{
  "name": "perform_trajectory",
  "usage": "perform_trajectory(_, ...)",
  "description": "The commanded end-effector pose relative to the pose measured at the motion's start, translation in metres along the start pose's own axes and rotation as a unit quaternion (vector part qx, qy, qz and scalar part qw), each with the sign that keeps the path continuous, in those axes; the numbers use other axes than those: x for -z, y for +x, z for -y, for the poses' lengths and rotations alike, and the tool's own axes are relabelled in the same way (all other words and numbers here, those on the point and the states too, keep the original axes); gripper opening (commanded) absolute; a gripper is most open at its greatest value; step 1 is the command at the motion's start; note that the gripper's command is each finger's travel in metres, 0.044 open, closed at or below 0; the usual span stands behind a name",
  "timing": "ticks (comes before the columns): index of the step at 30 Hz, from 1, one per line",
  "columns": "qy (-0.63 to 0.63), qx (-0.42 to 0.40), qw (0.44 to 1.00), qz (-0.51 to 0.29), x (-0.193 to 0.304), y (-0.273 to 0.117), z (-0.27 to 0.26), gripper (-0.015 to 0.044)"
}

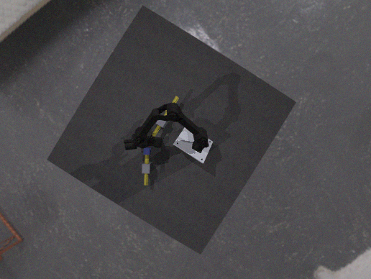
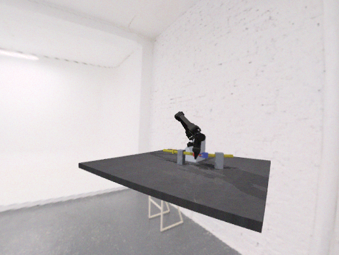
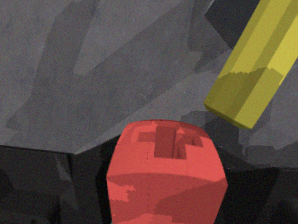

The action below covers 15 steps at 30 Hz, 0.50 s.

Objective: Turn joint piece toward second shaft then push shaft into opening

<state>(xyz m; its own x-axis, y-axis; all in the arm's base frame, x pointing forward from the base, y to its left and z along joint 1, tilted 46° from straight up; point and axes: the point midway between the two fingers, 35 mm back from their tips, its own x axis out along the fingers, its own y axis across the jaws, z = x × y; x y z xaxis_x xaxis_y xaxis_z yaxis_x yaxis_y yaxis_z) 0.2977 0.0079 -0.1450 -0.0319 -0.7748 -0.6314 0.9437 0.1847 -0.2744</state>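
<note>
My gripper point(image 2: 196, 156) point(image 3: 162, 137) is shut on the red joint piece point(image 3: 150, 167) and hides most of it in the top and exterior views. The piece's cross-shaped opening shows at its top in the wrist view. A blue part point(image 1: 147, 151) point(image 2: 205, 155) beside the gripper sits on the end of the first yellow shaft point(image 1: 146, 180) point(image 2: 228, 156), in a grey block point(image 1: 145, 168) point(image 2: 219, 161). The second yellow shaft point(image 1: 157, 130) point(image 2: 169, 150) point(image 3: 255, 70) passes through another grey block point(image 1: 161, 124) point(image 2: 180, 158). Its near end stands apart from the red piece, to its upper right in the wrist view.
The arm's white base plate point(image 1: 195, 153) lies right of the shafts in the top view. The arm reaches over the second shaft and partly covers it there. Everything stands on a dark square table point(image 1: 108, 72) point(image 2: 148, 174).
</note>
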Motion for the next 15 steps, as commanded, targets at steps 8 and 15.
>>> perform_trajectory(8,0.085,0.006,0.996,-0.034,0.0008,0.0026,0.0062,0.0)
perform_trajectory(15,0.138,0.007,0.989,-0.054,0.0019,0.0041,0.0099,0.0)
